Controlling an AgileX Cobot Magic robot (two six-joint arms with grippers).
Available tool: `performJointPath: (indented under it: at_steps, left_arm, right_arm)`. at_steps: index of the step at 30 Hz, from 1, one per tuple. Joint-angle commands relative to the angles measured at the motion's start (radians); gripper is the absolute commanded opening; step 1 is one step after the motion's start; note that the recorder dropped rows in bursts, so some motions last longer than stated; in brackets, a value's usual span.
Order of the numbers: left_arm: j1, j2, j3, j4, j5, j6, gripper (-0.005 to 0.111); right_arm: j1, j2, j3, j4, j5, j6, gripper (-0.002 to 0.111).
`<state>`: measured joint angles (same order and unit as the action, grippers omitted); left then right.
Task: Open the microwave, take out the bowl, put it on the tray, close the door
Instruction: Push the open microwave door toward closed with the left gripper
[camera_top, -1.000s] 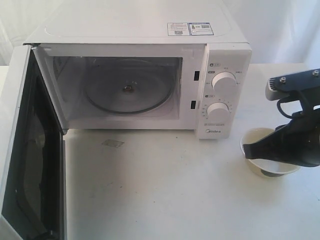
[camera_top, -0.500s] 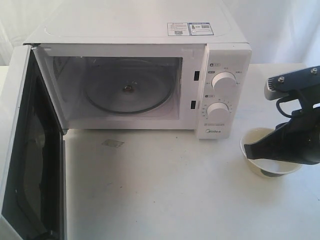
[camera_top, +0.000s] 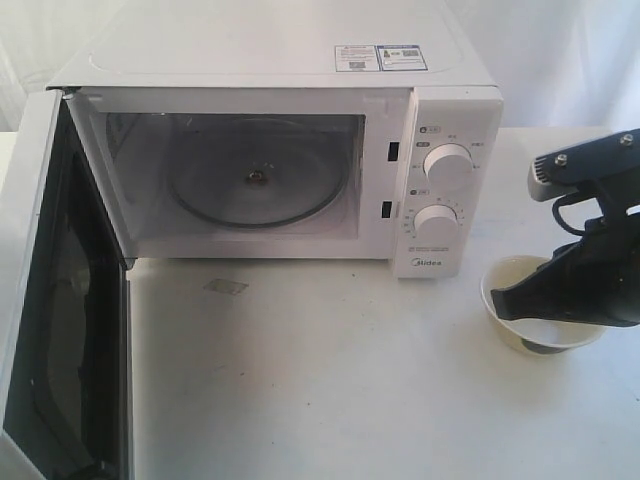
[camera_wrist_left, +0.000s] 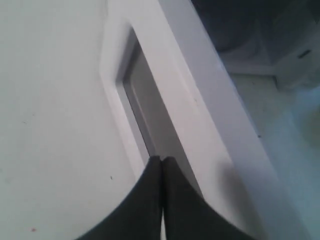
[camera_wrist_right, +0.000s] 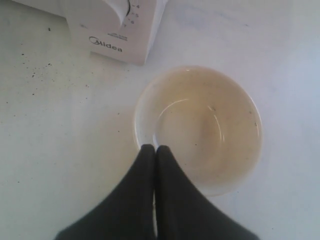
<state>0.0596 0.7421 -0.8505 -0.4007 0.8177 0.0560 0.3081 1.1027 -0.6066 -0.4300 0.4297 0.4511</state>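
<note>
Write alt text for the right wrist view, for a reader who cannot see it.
An empty cream-yellow bowl sits upright on a white table, with the right gripper, dark and shut, its tip overlapping the bowl's rim. A corner of the white microwave, bearing the Midea logo, shows nearby.

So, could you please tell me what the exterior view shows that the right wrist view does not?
Only the exterior view shows the open door, the bare glass turntable and the stickers on top. Only the right wrist view looks down into the bowl, which is empty, with the right fingers shut at its rim. Both show the bowl, the Midea-branded corner of the microwave and the white table.
</note>
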Motion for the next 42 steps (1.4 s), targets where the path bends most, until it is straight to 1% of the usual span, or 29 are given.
performJointPath:
  at_steps: [1, 3, 5, 6, 7, 8, 9, 10, 11, 12, 13, 14, 17, 19, 22, 24, 26, 29, 30, 32, 33, 34, 35, 36, 37, 39, 40, 41, 42]
  left_arm:
    - [-0.004, 0.111, -0.040, -0.051, 0.159, 0.015, 0.000]
    - [-0.004, 0.165, -0.051, -0.084, 0.221, 0.001, 0.000]
    - [-0.004, 0.216, -0.052, -0.201, 0.242, 0.071, 0.000]
    - [-0.004, 0.240, -0.052, -0.326, 0.250, 0.189, 0.000]
    - [-0.004, 0.260, -0.052, -0.464, 0.262, 0.387, 0.000]
    - [-0.012, 0.283, -0.052, -0.699, 0.305, 0.647, 0.000]
    - [-0.020, 0.305, -0.052, -0.877, 0.383, 0.893, 0.000]
    - [-0.027, 0.320, -0.052, -0.989, 0.403, 1.015, 0.000]
    - [-0.030, 0.331, -0.052, -1.088, 0.403, 1.060, 0.000]
    - [-0.033, 0.333, -0.055, -1.119, 0.403, 1.006, 0.000]
    - [-0.033, 0.333, -0.059, -1.090, 0.403, 0.974, 0.000]
    - [-0.033, 0.327, -0.065, -1.011, 0.353, 0.935, 0.000]
    - [-0.033, 0.301, -0.070, -0.697, 0.189, 0.753, 0.000]
    - [-0.033, 0.281, -0.070, -0.509, 0.112, 0.640, 0.000]
    - [-0.033, 0.252, -0.070, -0.342, 0.071, 0.551, 0.000]
    - [-0.033, 0.233, -0.070, -0.304, 0.056, 0.542, 0.000]
    - [-0.033, 0.222, -0.070, -0.302, 0.041, 0.542, 0.000]
    - [-0.033, 0.205, -0.070, -0.302, -0.008, 0.542, 0.000]
    - [-0.033, 0.203, -0.070, -0.302, -0.046, 0.524, 0.000]
    - [-0.033, 0.222, -0.070, -0.302, -0.052, 0.501, 0.000]
    - [-0.033, 0.236, -0.070, -0.308, -0.032, 0.501, 0.000]
    - [-0.033, 0.276, -0.070, -0.338, 0.049, 0.501, 0.000]
    - [-0.033, 0.299, -0.070, -0.359, 0.091, 0.503, 0.000]
    - [-0.033, 0.339, -0.070, -0.421, 0.157, 0.558, 0.000]
    - [-0.033, 0.355, -0.070, -0.460, 0.182, 0.608, 0.000]
    - [-0.036, 0.419, -0.070, -0.680, 0.209, 0.789, 0.000]
    - [-0.049, 0.447, -0.070, -0.754, 0.148, 0.868, 0.000]
    - [-0.074, 0.472, -0.070, -0.841, -0.045, 0.936, 0.000]
    - [-0.094, 0.479, -0.070, -0.866, -0.220, 0.914, 0.000]
  right_arm:
    - [0.002, -0.005, 0.003, -0.013, -0.008, -0.002, 0.000]
    - [0.002, -0.005, 0.003, -0.013, -0.010, -0.002, 0.000]
    - [0.002, -0.005, 0.003, -0.013, -0.009, 0.002, 0.000]
    - [0.002, -0.005, 0.003, -0.011, -0.009, 0.002, 0.000]
    - [0.002, -0.005, 0.003, -0.008, -0.011, 0.002, 0.000]
    - [0.002, -0.005, 0.003, -0.008, -0.012, 0.002, 0.000]
    - [0.002, -0.005, 0.003, -0.008, -0.013, 0.002, 0.000]
    - [0.002, -0.005, 0.003, -0.008, -0.013, 0.002, 0.000]
    - [0.002, -0.005, 0.003, -0.008, -0.015, 0.005, 0.000]
    - [0.002, -0.005, 0.003, -0.008, -0.018, 0.007, 0.000]
    - [0.002, -0.005, 0.003, -0.007, -0.020, 0.009, 0.000]
    - [0.002, -0.007, 0.003, -0.005, -0.022, 0.009, 0.000]
    - [0.002, -0.017, 0.003, -0.005, -0.043, 0.009, 0.000]
    - [0.002, -0.032, 0.000, -0.005, -0.068, 0.009, 0.000]
    - [0.002, -0.048, 0.000, 0.089, -0.211, 0.000, 0.000]
    - [0.012, -0.048, 0.000, 0.146, -0.321, -0.027, 0.000]
    - [0.038, -0.046, 0.000, 0.146, -0.408, -0.061, 0.000]
    - [0.116, -0.037, -0.003, 0.137, -0.481, -0.093, 0.000]
    - [0.178, -0.024, -0.013, 0.101, -0.486, -0.120, 0.000]
    - [0.225, -0.016, -0.036, 0.092, -0.447, -0.140, 0.000]
    - [0.229, -0.016, -0.048, 0.092, -0.423, -0.140, 0.000]
    - [0.229, -0.019, -0.075, 0.089, -0.361, -0.140, 0.000]
    - [0.229, -0.020, -0.091, 0.078, -0.321, -0.140, 0.000]
    - [0.229, -0.027, -0.118, 0.043, -0.250, -0.140, 0.000]
    - [0.229, -0.031, -0.128, 0.026, -0.218, -0.140, 0.000]
    - [0.227, -0.064, -0.159, -0.037, -0.128, -0.133, 0.000]
    - [0.227, -0.078, -0.167, -0.047, -0.110, -0.133, 0.000]
    - [0.227, -0.099, -0.176, -0.058, -0.095, -0.129, 0.000]
    - [0.227, -0.118, -0.180, -0.058, -0.088, -0.126, 0.000]
